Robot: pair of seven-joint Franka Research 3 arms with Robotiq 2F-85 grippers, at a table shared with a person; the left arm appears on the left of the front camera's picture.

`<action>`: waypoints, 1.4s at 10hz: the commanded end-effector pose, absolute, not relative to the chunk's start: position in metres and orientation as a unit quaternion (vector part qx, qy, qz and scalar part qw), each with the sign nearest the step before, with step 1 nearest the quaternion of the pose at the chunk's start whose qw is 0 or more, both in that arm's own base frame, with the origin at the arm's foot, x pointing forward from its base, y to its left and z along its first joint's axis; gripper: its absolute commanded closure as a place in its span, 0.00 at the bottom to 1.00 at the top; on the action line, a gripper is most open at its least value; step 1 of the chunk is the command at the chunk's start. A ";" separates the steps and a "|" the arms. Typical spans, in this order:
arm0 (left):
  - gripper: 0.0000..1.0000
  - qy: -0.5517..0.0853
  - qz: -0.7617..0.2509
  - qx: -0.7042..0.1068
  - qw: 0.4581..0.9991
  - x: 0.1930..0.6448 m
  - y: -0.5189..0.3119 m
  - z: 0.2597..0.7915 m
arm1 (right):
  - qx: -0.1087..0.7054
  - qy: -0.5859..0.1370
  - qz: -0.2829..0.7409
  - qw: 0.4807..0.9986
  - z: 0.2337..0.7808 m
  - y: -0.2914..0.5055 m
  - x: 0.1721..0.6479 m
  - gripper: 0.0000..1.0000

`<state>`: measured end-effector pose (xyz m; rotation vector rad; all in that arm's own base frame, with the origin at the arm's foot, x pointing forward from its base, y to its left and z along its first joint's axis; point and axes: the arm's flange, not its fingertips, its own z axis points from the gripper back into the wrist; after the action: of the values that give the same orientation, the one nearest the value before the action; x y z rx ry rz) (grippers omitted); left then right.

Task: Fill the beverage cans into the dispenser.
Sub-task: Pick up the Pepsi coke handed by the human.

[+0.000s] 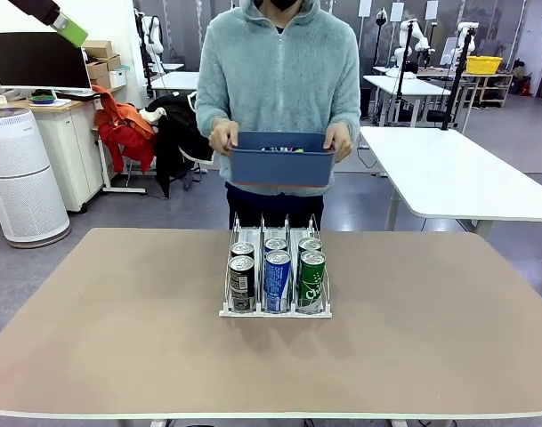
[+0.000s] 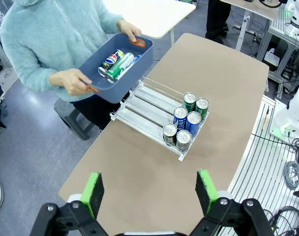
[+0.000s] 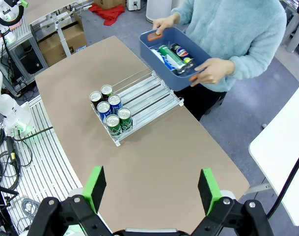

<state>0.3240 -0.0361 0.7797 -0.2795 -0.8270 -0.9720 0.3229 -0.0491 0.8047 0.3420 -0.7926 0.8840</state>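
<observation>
Spare cans (image 2: 117,64) lie flat in held tub (image 1: 281,169), 12 o'clock of dispenser (image 2: 142,105).
Six cans (image 1: 277,280) stand at its front; left gripper (image 2: 150,189) and right gripper (image 3: 151,189) wide open, high above surface (image 1: 119,329), neither clearly nearer.

Front view: tub (image 1: 281,169) contents mostly hidden behind its wall — rear cans (image 1: 276,244) half hidden by front row (image 1: 277,281); left pincer (image 1: 68,27) cropped.

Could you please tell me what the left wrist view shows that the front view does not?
Left wrist view: the loose cans lying inside the blue tub in full, and the dispenser's bare rear lanes. Front view: the front cans' labels face on, dark, blue, green. Both: the person holding the tub, six cans standing in the dispenser.
</observation>
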 end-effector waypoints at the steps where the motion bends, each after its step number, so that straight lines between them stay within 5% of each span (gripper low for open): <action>1: 0.00 -0.384 -0.453 -0.129 0.794 0.324 -0.036 0.780 | 0.160 -0.370 0.415 0.815 0.804 -0.049 0.322 0.00; 14: 0.00 -0.384 -0.453 -0.129 0.794 0.324 -0.036 0.780 | 0.160 -0.370 0.415 0.815 0.804 -0.049 0.322 0.00</action>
<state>0.3240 -0.0361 0.7797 -0.2795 -0.8270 -0.9720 0.3229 -0.0491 0.8047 0.3420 -0.7927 0.8840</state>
